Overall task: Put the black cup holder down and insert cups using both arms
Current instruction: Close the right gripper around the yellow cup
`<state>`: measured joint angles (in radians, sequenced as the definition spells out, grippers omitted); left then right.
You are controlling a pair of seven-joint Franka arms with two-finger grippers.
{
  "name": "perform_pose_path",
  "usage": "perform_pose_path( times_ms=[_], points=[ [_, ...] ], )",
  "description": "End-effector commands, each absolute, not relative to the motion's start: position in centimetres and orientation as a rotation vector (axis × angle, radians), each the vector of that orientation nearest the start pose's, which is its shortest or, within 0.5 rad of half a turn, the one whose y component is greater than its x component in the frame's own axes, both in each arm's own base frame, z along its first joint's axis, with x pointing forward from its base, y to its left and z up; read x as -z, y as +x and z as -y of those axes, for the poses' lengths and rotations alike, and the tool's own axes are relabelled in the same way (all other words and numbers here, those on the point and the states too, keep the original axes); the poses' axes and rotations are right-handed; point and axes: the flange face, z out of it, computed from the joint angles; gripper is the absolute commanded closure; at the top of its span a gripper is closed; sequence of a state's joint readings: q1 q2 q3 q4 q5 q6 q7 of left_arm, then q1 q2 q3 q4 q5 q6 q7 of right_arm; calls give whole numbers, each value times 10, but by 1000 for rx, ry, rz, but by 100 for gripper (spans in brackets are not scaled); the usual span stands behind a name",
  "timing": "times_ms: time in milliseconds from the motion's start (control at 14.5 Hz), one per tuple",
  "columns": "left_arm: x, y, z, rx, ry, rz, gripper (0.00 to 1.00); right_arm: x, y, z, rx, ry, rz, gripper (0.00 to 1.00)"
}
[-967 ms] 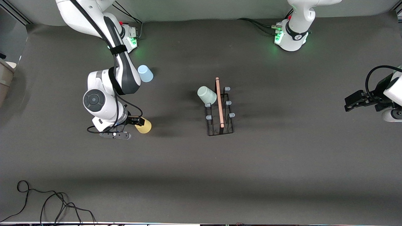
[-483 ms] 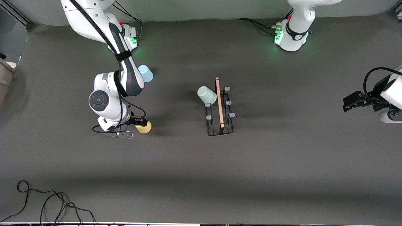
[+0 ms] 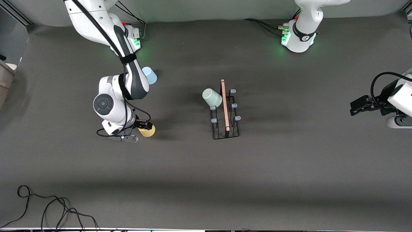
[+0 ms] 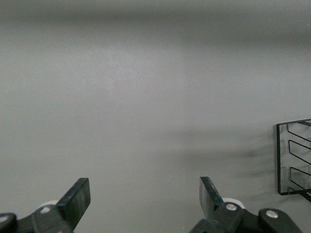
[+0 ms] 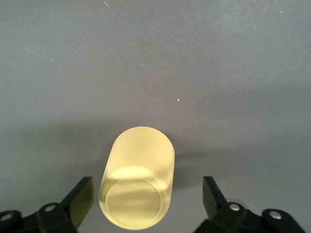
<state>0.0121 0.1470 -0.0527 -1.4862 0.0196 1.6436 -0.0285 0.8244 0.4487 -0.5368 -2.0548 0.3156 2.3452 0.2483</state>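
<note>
The right gripper (image 3: 140, 126) hangs wide open around the yellow cup (image 3: 147, 130), not gripping it. The left gripper (image 3: 358, 106), also open and empty, waits by the left arm's table edge. Mid-table stands the black cup holder (image 3: 225, 113), the grey-green cup (image 3: 212, 97) on one peg. The blue cup (image 3: 150, 75) sits beside the right arm (image 3: 128, 69).

Yellow cup (image 5: 137, 183): translucent plastic, smooth, soft sheen. 
Grey-green cup (image 3: 211, 97), blue cup (image 3: 149, 75): matt pastel plastic. 
Black cup holder (image 3: 226, 112): thin black wire, pale wooden rod handle. 
Table (image 3: 289, 167): dark grey matt covering, fine-grained.
</note>
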Motion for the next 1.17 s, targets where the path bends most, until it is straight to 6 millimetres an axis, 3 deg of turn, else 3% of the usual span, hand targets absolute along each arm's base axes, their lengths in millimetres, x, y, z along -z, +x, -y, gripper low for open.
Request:
perform_pose_path(
  times_ms=[0, 69, 138, 414, 621, 760, 898, 1105],
  points=[
    [-589, 603, 20, 20, -3140, -10, 0, -232, 551, -185, -97, -3144, -205, 35],
    [-589, 603, 19, 20, -3140, -7, 0, -236, 550, -186, -103, -3138, -205, 74],
    [-589, 602, 19, 13, -3140, -7, 0, -242, 550, -185, -105, -3129, -204, 98],
    [-591, 601, 21, 17, -3143, -12, 0, -271, 549, -183, -147, -3088, -202, 100],
    [-590, 602, 20, 17, -3143, -9, 0, -326, 551, -175, -187, -3016, -198, 100],
    [-591, 602, 21, 24, -3144, -9, 0, -365, 555, -180, -181, -2977, -211, 100],
    [-592, 602, 21, 24, -3144, -9, 0, -404, 567, -197, -168, -2955, -315, 100],
    [-593, 603, 20, 31, -3145, -4, 0, -450, 584, -239, -125, -2934, -468, 100]
  ],
)
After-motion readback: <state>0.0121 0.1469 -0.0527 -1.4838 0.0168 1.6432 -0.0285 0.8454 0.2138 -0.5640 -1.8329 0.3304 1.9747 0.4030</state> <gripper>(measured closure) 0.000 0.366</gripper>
